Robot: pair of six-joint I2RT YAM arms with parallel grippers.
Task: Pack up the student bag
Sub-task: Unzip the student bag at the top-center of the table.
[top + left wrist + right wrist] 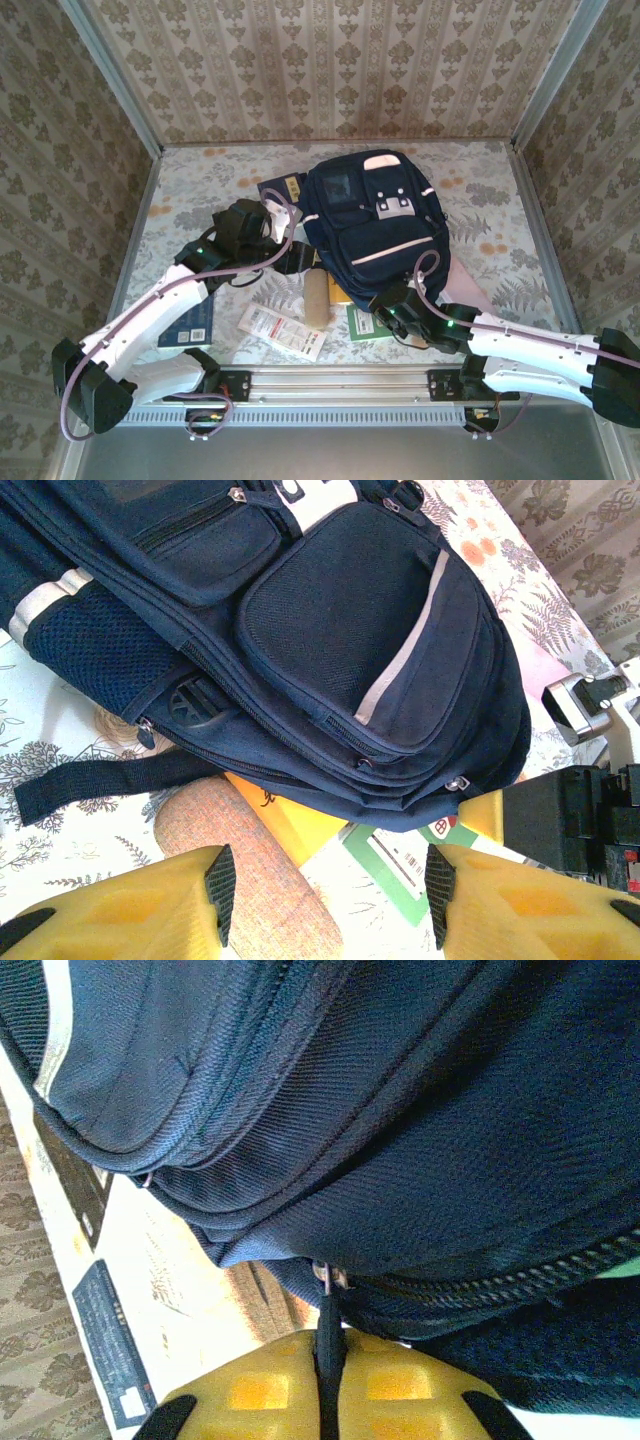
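2 arms flank the bag [375, 225], and the right one is the one that matters. The bag lies front-up on the worktop [480, 190], its long axis running away from the arm bases with a slight tilt.

My right gripper [328, 1360] sits at the bag's near end, closed tight on the zip pull [326, 1330]. The pull stands straight out of the seam toward me. The zip track [520, 1275] runs off to the right of the pull along the bag's edge, so I judge the coming move is a drag along that line.

My left gripper [330, 890] hangs off the bag's left side, fingers part open and holding nothing. It faces the front pocket, and it looks free to pin the fabric while the zip runs.

A beige roll [317, 297], a yellow book [285, 820] and a green book [365, 322] lie at the bag's near-left edge, the books partly tucked under it. A white packet [283, 330] lies nearer me than those.

The worktop wears a floral cloth. Patterned walls close in on 3 sides, and the right wall stands near the bag, so the room for swinging that arm out looks tight.
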